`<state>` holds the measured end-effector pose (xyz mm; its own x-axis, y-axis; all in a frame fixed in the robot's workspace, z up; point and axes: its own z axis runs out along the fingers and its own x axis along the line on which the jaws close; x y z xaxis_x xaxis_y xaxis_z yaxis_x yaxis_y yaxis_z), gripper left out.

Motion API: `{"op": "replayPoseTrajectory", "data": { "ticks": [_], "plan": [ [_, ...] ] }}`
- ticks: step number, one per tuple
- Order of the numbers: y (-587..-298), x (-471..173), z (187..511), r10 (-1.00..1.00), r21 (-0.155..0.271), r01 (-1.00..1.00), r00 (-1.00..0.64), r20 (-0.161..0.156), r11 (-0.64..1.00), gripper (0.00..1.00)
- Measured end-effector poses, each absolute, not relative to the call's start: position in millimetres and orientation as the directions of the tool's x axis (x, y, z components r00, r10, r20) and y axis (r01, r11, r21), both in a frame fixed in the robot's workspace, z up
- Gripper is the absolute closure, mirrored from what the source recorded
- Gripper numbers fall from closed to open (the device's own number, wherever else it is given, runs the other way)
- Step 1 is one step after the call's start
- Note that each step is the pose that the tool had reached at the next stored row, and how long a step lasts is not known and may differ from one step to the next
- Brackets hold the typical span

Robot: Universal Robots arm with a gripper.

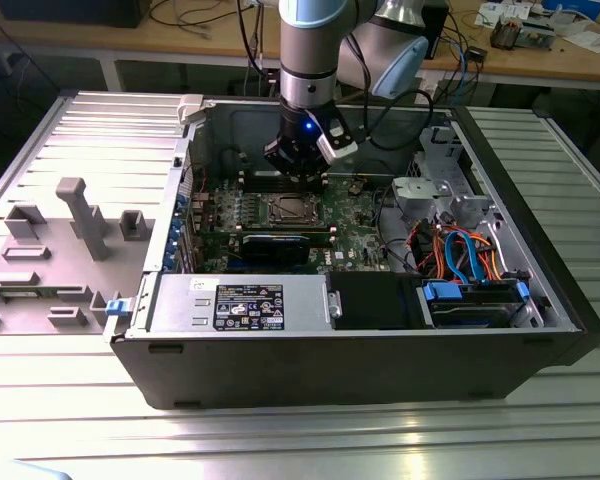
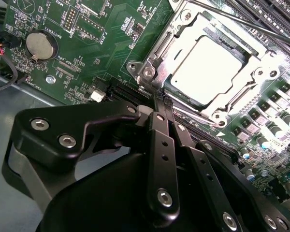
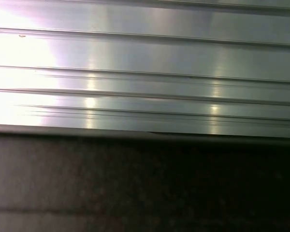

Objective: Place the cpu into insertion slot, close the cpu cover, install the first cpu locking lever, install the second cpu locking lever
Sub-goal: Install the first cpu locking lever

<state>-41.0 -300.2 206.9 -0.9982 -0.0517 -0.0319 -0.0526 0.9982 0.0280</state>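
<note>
In the second wrist view the cpu lies flat in the insertion slot, its silver top showing through the window of the cpu cover, which lies down over it. A thin locking lever rod runs along the far side of the socket. My gripper is shut, its black fingers meeting in a point at the socket's near edge; I see nothing held between them. In the exterior view the gripper hangs just above the far edge of the insertion slot on the green board.
The open computer case holds a power supply, a black card, drive bays and coloured cables. A coin battery sits on the board. A grey fixture plate lies at the exterior view's left. Ribbed aluminium lies before the first wrist view.
</note>
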Motion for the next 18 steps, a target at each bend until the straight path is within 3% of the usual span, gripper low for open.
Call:
{"op": "replayPoseTrajectory", "data": {
  "ticks": [18],
  "plan": [
    [-300.2, -37.8, 206.5, -0.052, 0.028, -0.053, -0.998, -0.032, 0.998, 0.89]
  ]
}}
